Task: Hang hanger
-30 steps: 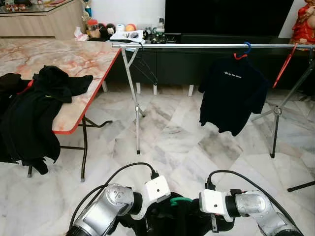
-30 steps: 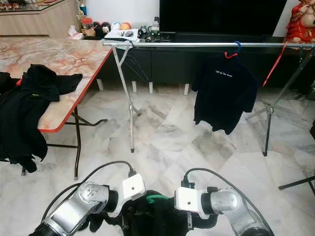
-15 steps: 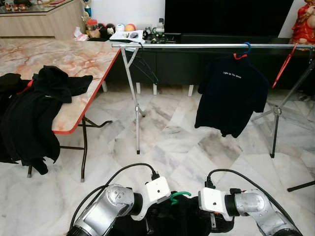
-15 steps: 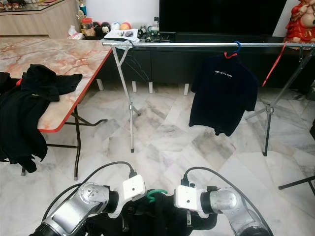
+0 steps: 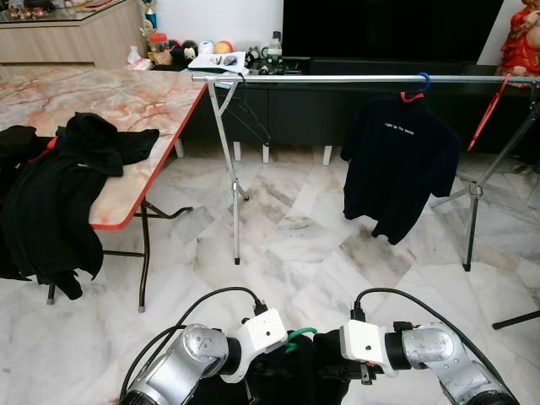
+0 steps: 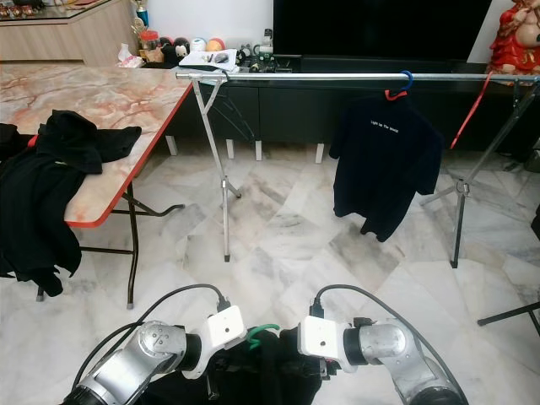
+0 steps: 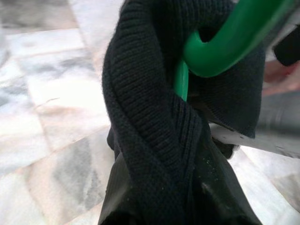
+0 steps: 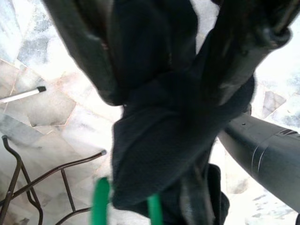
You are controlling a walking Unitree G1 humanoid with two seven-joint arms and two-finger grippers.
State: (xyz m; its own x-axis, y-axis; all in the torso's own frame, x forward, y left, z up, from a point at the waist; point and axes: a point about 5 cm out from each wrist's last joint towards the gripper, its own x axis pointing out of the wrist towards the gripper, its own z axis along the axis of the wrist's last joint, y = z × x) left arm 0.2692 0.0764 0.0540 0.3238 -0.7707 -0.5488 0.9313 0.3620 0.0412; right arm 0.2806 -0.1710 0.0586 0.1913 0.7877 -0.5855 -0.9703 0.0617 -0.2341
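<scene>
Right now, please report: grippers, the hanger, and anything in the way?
Both arms low, holding a black garment on a green hanger. Not yet hung. Rail ahead, across open floor; black T-shirt already on it. Nothing between.

Robot had 2 silver metal arms, left arm (image 5: 181,363) and right arm (image 5: 439,359), both rounded and shiny at the joints. Each ended in a boxy white wrist block with a black cable looping out the back.

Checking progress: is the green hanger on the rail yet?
No. The green hanger sits low between both grippers, far from the rail.
</scene>
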